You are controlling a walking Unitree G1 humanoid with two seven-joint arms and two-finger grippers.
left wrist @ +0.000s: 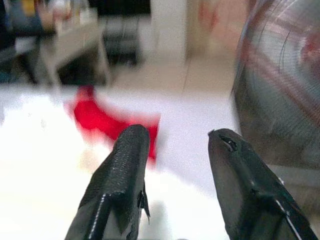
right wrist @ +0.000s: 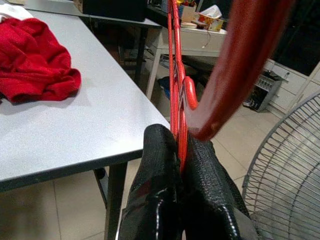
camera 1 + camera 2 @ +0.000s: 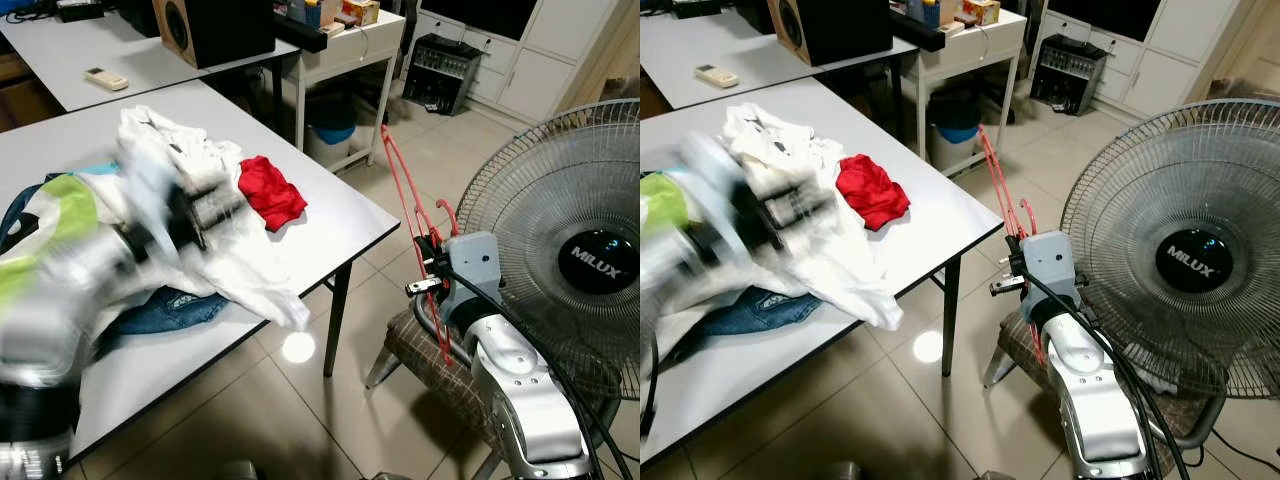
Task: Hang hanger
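Fingers of the right gripper (image 2: 177, 150) are seen in the right wrist view pressed together on the red hanger (image 2: 175, 75), gripped at its thin wire, hook curling close by. Light, stiff and slippery handling is judged likely, so a hold near the hook is favoured.

From the head views, the hanger is held upright beside the table (image 3: 330, 215), near the fan (image 3: 590, 250).

By the left wrist view, the left gripper (image 1: 175, 145) is shown spread apart and empty over white clothes (image 1: 40, 165).
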